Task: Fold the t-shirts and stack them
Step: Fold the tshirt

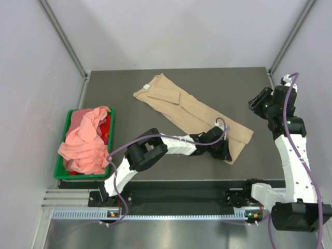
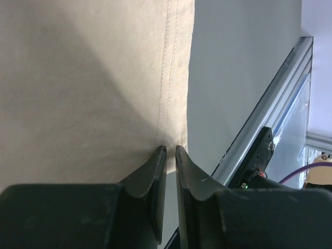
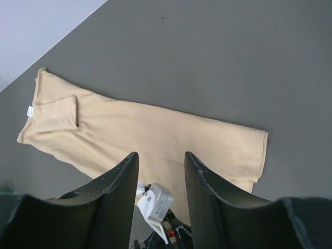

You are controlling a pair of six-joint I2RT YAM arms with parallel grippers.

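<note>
The tan t-shirt (image 1: 181, 109) lies flat on the table (image 1: 218, 83) as a long strip running from 10 o'clock to 4 o'clock, its neck label (image 3: 29, 110) at the far end. The left gripper (image 2: 170, 150) sits low at the strip's 5 o'clock corner, jaws drawn almost together around the stitched hem (image 2: 176, 78). Only a thin slit shows between them, and I cannot tell whether cloth is pinched in it.

To fold cleanly, the grip should catch every layer at that corner before lifting, then carry the hem toward 10 o'clock, low and straight, so the strip halves without skewing.

The right gripper (image 3: 161, 155) hovers high at 3 o'clock, jaws apart and empty.

The salmon-pink t-shirts (image 1: 85, 142) are heaped in the green bin (image 1: 62, 174) at 9 o'clock — how many cannot be counted. From above, the left wrist hides the gripped corner.
</note>
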